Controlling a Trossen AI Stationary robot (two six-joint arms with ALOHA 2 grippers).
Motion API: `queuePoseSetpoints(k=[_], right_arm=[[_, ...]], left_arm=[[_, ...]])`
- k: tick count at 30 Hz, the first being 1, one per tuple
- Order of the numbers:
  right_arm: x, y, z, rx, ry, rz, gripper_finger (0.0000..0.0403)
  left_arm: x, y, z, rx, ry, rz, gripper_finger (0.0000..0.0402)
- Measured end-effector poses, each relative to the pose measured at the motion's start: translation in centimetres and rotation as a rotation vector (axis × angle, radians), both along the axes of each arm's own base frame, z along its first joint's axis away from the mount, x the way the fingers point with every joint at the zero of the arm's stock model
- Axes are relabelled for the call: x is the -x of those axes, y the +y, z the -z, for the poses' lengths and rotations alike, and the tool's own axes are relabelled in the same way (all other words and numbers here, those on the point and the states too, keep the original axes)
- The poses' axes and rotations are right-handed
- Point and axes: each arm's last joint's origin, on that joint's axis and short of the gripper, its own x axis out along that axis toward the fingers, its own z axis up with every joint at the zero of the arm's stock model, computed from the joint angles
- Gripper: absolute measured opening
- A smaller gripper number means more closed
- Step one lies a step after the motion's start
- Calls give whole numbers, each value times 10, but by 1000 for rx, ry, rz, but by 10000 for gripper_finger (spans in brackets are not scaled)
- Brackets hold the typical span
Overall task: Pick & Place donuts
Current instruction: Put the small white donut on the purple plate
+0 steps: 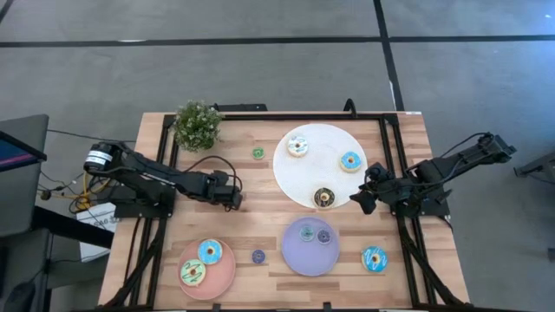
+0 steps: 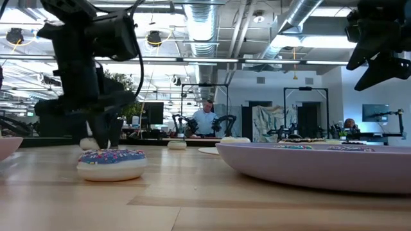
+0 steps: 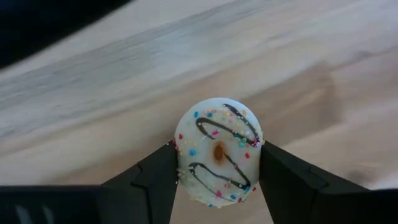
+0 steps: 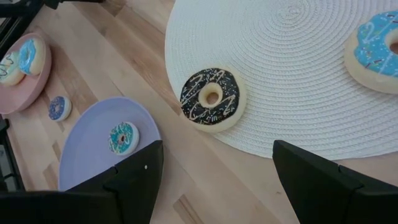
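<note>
1. Wooden slats make up the table (image 1: 260,221), which fills the middle of the overhead frame, with grey floor around it.
2. At the table's upper left stands a small potted plant (image 1: 197,124).
3. At centre left, the left gripper (image 1: 234,198) is low over bare wood. Its wrist camera shows a white-iced donut (image 3: 217,151) with chocolate drizzle and sprinkles between its two dark fingers (image 3: 152,180), which touch it on both sides.
4. In the upper middle lies a large white woven plate (image 1: 319,165) carrying three donuts: a white-iced one (image 1: 297,146), a blue-iced one (image 1: 350,161) and a chocolate donut (image 1: 324,198) at its lower edge.
5. The right gripper (image 1: 365,196) hovers just right of the chocolate donut, at the white plate's lower right rim. Its jaws stand wide apart with nothing between them.
6. Below the white plate sits a purple plate (image 1: 310,246) with two tiny donuts (image 1: 307,232), one teal and one purple.
7. Lower left, a pink plate (image 1: 206,267) carries a blue-iced donut (image 1: 209,252) and a white one with green icing (image 1: 192,273).
8. Loose on the wood are a tiny green donut (image 1: 257,153) left of the white plate, a tiny purple donut (image 1: 258,256) between the pink and purple plates, and a blue donut (image 1: 375,259) at lower right.
9. Behind the table, in the level view, a person (image 2: 207,120) sits far off at mid-frame.
</note>
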Motion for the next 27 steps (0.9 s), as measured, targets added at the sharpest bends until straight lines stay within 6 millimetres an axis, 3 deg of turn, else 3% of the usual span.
queuePoseSetpoints(k=[4, 9, 15, 22, 27], right_arm=[[0, 0, 0, 0, 0, 0, 291], [0, 0, 0, 0, 0, 0, 291], [0, 0, 0, 1, 1, -1, 291], [-1, 0, -1, -5, -7, -2, 291], [-1, 1, -1, -7, -12, -2, 291]], left_arm=[[-17, -9, -21, -29, -83, 50, 193], [-44, -27, -63, -125, -228, 138, 193], [-93, -54, -106, -258, -302, 298, 193], [-163, -87, -119, -319, -248, 492, 192], [-200, -102, -105, -280, -205, 591, 192]])
